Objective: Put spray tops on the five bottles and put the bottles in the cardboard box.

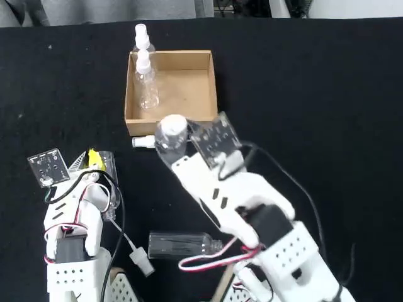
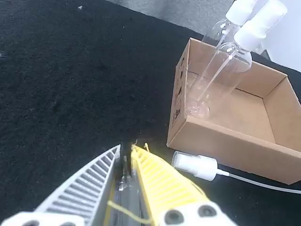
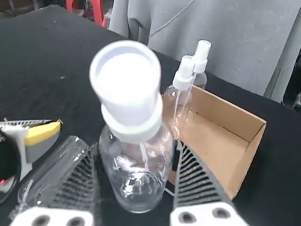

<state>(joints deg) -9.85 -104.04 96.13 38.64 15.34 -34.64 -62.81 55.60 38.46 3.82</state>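
Clenched on a capped bottle (image 3: 136, 186): right gripper's (image 3: 136, 149) fingers (image 3: 195, 183), one at each side of the clear body. Held upright, just in front of the cardboard box (image 1: 211, 88). Closed too: left gripper's (image 2: 127, 149) fingers (image 2: 160, 181), empty, beside what looks like an uncapped bottle (image 1: 108, 179), low over the black table (image 1: 315, 94), apart from the box. Just beside the box's front wall, a loose spray top (image 2: 195, 165), lying flat. Upright in a corner of the box, a finished bottle (image 1: 146, 85); close behind it a second finished bottle (image 1: 142, 39), possibly beyond the far wall. Near the arm bases, a bottle on its side (image 1: 182, 244) and a second spray top (image 1: 140, 259) near it.
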